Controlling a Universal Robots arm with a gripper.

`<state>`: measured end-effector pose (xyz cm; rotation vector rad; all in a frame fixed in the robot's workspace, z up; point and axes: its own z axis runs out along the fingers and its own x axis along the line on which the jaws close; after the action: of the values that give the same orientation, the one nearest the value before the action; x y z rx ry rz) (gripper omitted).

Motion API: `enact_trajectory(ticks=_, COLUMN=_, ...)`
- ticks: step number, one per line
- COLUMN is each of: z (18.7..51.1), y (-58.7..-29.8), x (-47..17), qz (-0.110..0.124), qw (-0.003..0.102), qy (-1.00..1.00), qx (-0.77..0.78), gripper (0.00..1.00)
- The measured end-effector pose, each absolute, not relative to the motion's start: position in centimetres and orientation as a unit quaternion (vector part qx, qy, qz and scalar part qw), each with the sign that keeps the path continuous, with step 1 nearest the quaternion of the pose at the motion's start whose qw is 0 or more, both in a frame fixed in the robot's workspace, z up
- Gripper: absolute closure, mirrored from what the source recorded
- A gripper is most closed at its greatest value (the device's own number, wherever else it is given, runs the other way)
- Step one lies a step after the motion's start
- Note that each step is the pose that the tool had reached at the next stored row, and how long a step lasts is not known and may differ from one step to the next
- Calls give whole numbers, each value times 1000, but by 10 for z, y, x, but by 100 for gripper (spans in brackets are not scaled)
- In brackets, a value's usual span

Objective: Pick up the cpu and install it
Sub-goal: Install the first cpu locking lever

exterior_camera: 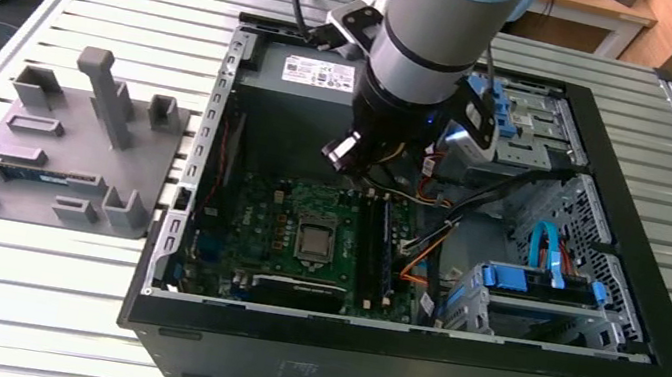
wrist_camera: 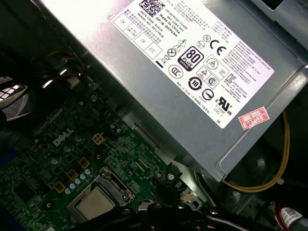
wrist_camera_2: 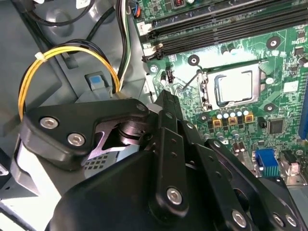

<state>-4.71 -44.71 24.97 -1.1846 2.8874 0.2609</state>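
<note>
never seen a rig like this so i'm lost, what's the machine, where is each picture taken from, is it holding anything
It is a robot arm with a gripper at its end, hanging over an open computer case that lies on a slatted metal table. The exterior view comes from a camera off the arm; both wrist views come from cameras riding on the arm, looking into the case. Inside are the green motherboard and a grey power supply. The cpu, the small silver square, is not held: it sits in its socket on the motherboard. A grey parts holder lies on the table at the exterior view's left.
</note>
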Motion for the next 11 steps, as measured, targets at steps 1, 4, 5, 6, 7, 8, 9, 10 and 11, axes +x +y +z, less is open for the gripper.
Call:
enact_trajectory(ticks=1, z=249, y=-447, x=-47, qz=83, qw=5, qy=922, qx=-379, gripper=89)
enact_trajectory(ticks=4, z=247, y=-446, x=-47, qz=83, qw=5, qy=920, qx=-383, gripper=89)
enact_trajectory(ticks=5, z=246, y=-446, x=-47, qz=83, qw=4, qy=920, qx=-384, gripper=89)
enact_trajectory(ticks=6, z=245, y=-446, x=-47, qz=83, qw=4, qy=919, qx=-385, gripper=89)
enact_trajectory(ticks=7, z=244, y=-446, x=-47, qz=83, qw=4, qy=919, qx=-386, gripper=89)
enact_trajectory(ticks=8, z=243, y=-446, x=-47, qz=83, qw=4, qy=918, qx=-387, gripper=89)
enact_trajectory(ticks=9, z=241, y=-446, x=-47, qz=83, qw=4, qy=918, qx=-388, gripper=89)
enact_trajectory(ticks=10, z=240, y=-446, x=-47, qz=83, qw=4, qy=918, qx=-389, gripper=89)
enact_trajectory(ticks=11, z=239, y=-446, x=-47, qz=83, qw=4, qy=917, qx=-389, gripper=89)
